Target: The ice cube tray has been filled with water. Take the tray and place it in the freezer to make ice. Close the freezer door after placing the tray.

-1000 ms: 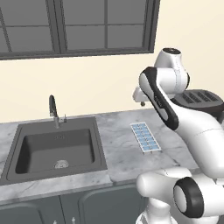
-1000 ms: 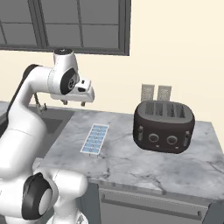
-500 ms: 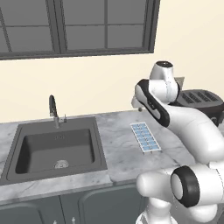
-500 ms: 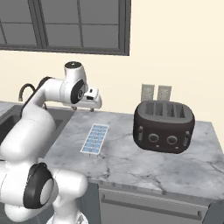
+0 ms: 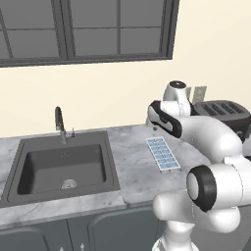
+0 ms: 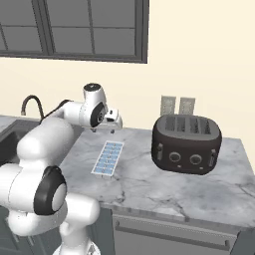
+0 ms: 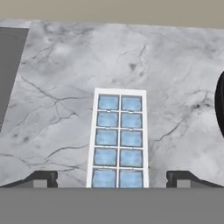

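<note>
Tray (image 7: 118, 139) is a flat white rectangle with pale blue glossy water (image 7: 130, 138) squares in a grid two cells wide; we count five rows in the hand view, with the nearest row running off the bottom edge. It lies flat on the marbled grey countertop (image 7: 57, 109), between the sink and the toaster, apart from both.

Nearest us in the hand view, our end effector (image 7: 112, 178) has its two dark fingertips (image 7: 43, 178) set wide apart, one on either side of the tray's near end, with nothing between them but the tray below. We see it open and gripping nothing. In the right base view the end effector (image 6: 103, 130) hangs above the far end of the tray (image 6: 108, 158), clear of it.

Farther off, the dark sink (image 5: 62, 166) with its faucet (image 5: 60, 123) sits to the left of the tray (image 5: 162, 153). The black toaster (image 6: 186, 144) stands to the right, with two wall outlets (image 6: 177, 105) behind it. A dark-framed window (image 5: 86, 29) spans the wall above.
</note>
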Available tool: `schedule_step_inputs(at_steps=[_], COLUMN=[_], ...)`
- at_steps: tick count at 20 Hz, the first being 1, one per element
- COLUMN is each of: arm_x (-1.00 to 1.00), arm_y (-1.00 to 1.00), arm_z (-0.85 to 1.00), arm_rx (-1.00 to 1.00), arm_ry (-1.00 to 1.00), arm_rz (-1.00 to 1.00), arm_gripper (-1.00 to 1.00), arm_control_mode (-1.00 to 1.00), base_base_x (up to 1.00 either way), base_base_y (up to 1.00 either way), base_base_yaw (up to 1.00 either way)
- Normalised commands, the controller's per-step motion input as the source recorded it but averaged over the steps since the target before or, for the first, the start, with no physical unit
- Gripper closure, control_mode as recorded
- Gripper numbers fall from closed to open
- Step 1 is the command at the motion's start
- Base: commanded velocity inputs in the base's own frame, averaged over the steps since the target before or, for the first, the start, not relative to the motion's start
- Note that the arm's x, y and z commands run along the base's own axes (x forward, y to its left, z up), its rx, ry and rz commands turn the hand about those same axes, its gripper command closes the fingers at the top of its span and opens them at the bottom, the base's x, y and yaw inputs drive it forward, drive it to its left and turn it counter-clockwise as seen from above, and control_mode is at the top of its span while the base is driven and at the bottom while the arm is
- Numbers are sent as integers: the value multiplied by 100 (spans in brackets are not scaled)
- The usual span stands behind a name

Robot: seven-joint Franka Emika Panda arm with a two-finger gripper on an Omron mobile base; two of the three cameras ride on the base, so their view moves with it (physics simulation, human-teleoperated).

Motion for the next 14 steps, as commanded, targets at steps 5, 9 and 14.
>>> schedule_step_inputs(at_steps=[5,9,14], arm_x=[37,32,33], arm_y=[-2,-3,-2], arm_z=[-25,-37,-38], arm_rx=[0,-5,-6], arm_ry=[0,0,0], arm_rz=[0,0,0], arm_gripper=[-100,-100,-100], arm_control_mode=[-100,-100,-100], base_base_x=[0,0,0], base_base_y=[0,0,0], base_base_yaw=[0,0,0])
